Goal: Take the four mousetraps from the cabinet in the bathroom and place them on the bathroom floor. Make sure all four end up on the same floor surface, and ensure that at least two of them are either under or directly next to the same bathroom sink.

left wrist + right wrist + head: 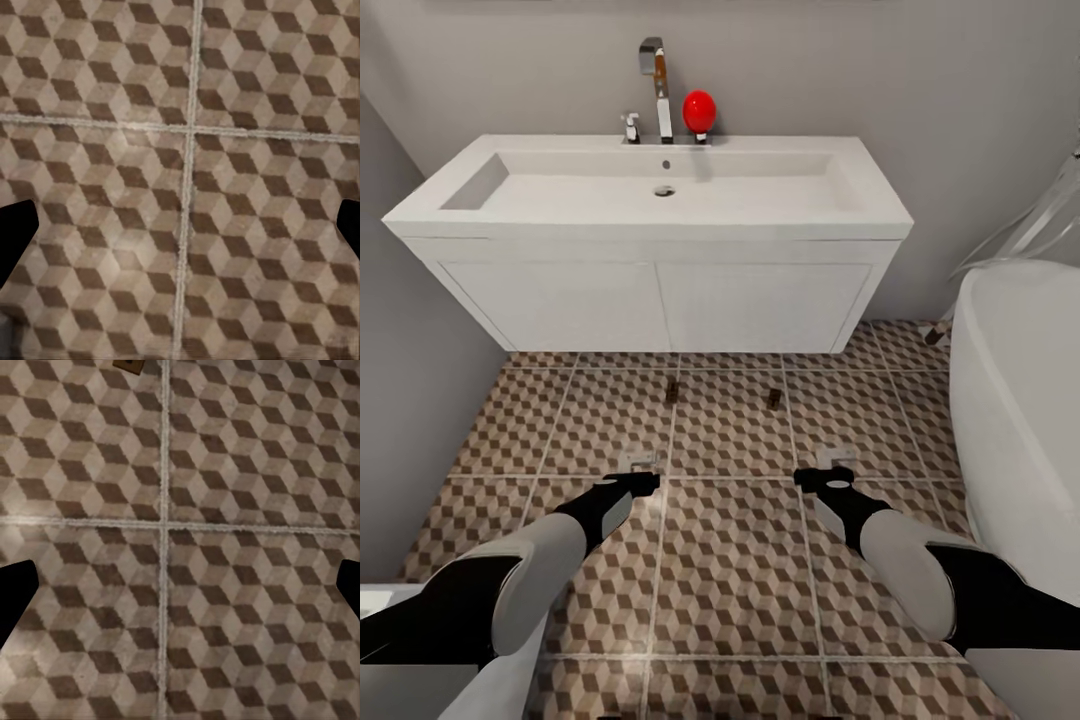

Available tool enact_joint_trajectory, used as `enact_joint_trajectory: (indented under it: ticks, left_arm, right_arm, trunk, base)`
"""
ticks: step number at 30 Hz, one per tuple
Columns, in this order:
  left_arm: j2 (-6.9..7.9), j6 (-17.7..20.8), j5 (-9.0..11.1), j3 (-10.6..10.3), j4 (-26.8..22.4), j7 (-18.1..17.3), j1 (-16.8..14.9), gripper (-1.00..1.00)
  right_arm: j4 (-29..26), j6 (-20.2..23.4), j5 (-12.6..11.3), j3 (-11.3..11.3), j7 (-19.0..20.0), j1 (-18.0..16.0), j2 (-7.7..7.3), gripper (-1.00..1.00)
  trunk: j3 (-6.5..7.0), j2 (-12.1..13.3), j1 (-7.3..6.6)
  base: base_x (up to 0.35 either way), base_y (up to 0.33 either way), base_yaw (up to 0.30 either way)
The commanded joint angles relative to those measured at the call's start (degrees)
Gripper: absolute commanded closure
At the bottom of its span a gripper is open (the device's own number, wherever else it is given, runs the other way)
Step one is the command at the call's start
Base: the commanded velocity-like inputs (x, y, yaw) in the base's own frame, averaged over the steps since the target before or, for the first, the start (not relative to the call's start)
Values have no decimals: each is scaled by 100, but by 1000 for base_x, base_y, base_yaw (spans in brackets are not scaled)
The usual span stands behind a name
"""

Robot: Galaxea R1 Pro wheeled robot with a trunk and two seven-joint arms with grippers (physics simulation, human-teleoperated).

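Risks and blind spots, mousetrap placement. Two mousetraps lie on the bathroom floor just in front of the sink vanity: one on a grout line, the other a little toward the bathtub. Left gripper and right gripper hang low over bare tile, both spread wide and carrying nothing, as both wrist views confirm. Likely hazards: the base rolling forward over the small traps, or a lowered arm nudging one away from the vanity. Pale patches just beyond each gripper are too blurred to identify. A brown corner is cut off at the right wrist view's edge. The red object beside the tap is unclear.
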Motion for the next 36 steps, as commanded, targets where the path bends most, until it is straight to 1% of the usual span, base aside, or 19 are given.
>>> enact_joint_trajectory:
  ticks: [1, 8, 15, 20, 22, 25, 28, 29, 30, 31, 36]
  left_arm:
    - [2, 33, 0, 35, 10, 10, 9, -100]
    - [26, 41, 22, 36, 74, -6, 58, -100]
    - [21, 59, 27, 36, 110, -15, 68, -100]
    - [14, 62, 30, 36, 121, -14, 72, -100]
    - [12, 62, 33, 36, 127, -12, 81, -100]
    - [11, 63, 40, 36, 135, -10, 108, -100]
    - [10, 63, 43, 36, 160, -10, 198, -100]
    - [10, 63, 43, 36, 160, -10, 198, -100]
    - [10, 62, 44, 39, 174, -13, 286, -100]
    - [10, 62, 44, 39, 174, -13, 286, -100]
    - [11, 58, 50, 49, 194, -14, 502, -100]
  right_arm:
    - [21, -26, 52, -49, -25, 1, 2, -100]
    - [36, -33, 46, -53, -34, 231, -7, -100]
    - [40, -21, 45, -55, -33, 682, -21, -100]
    - [41, -12, 44, -55, -34, 834, -37, -100]
    - [41, -6, 44, -55, -31, 889, -71, -100]
    - [41, -3, 44, -55, -28, 978, -161, -100]
    - [41, -4, 44, -54, -24, 1089, -254, -100]
    - [41, -4, 44, -54, -24, 1089, -254, -100]
    - [41, -4, 44, -54, -21, 1184, -296, -100]
    - [41, -4, 44, -54, -21, 1184, -296, -100]
    - [41, -10, 44, -55, -20, 1444, -352, -100]
  trunk:
    - [16, 40, -23]
    - [141, 321, -177]
    - [267, 601, -330]
    - [357, 802, -440]
    - [393, 882, -484]
    - [446, 1002, -550]
    - [500, 1123, -616]
    - [518, 1163, -638]
    - [536, 1203, -660]
    - [554, 1243, -682]
    - [644, 1444, -792]
  base:
    - [0, 0, 0]
    - [0, 0, 0]
    - [0, 0, 0]
    - [0, 0, 0]
    - [0, 0, 0]
    - [0, 0, 0]
    - [0, 0, 0]
    - [0, 0, 0]
    - [0, 0, 0]
    - [0, 0, 0]
    - [0, 0, 0]
